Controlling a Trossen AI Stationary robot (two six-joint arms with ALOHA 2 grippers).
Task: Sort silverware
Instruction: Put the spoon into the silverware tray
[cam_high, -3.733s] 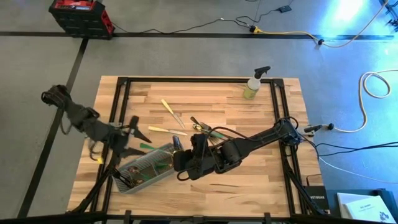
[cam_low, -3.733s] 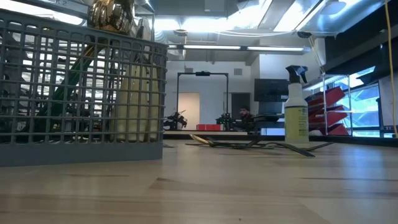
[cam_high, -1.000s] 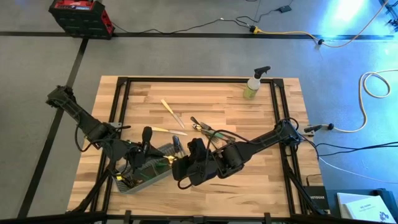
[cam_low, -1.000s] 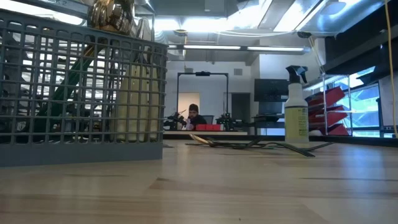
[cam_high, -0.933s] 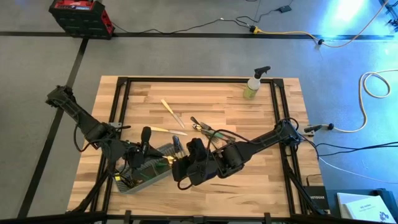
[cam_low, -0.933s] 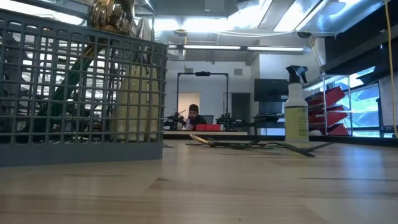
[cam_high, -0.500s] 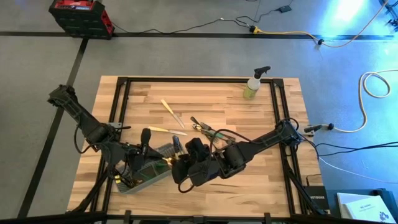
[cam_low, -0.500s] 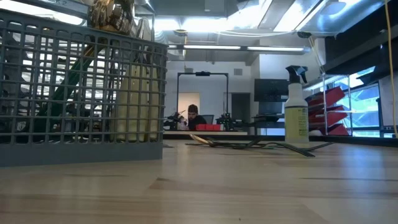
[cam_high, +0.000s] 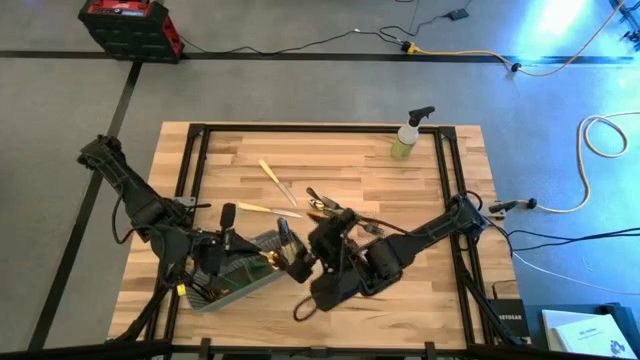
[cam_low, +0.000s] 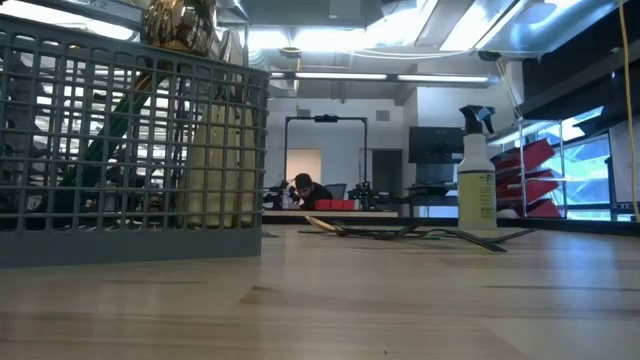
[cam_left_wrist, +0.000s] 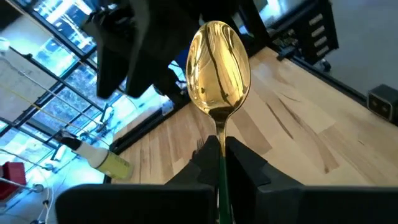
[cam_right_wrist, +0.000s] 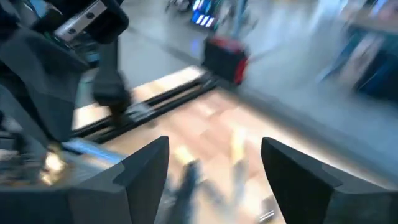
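From the high view, the left end effector (cam_high: 262, 260) sits over the grey wire basket (cam_high: 232, 277) near the front left of the tabletop (cam_high: 420, 300). Just to its right is the right end effector (cam_high: 322, 240), its arm reaching in from the right edge. Loose pieces of cutlery lie on the boards behind them: a cream-handled piece (cam_high: 273, 180) toward the middle, another cream one (cam_high: 262, 209) nearer the basket, and a small tangle (cam_high: 335, 207) by the right arm. A spray bottle (cam_high: 408, 135) stands at the far right corner, well apart from the work.

From the low view, the basket (cam_low: 130, 150) fills the left side, with green and cream handles standing upright in its cells and gold heads (cam_low: 180, 22) poking above the rim, so sorted pieces are stored handle-down. The unsorted pile (cam_low: 400, 230) lies flat farther back, beside the bottle (cam_low: 477, 170). A person sits far off in the room.

From the left wrist view, the left end effector (cam_left_wrist: 221, 155) is clamped on the slim green handle of a gold spoon (cam_left_wrist: 219, 68), bowl pointing away, probably gripped low so it can drop handle-first into a cell.

From the right wrist view, the right fingers (cam_right_wrist: 143, 168) stand apart with nothing between them; the picture is too smeared to tell more.
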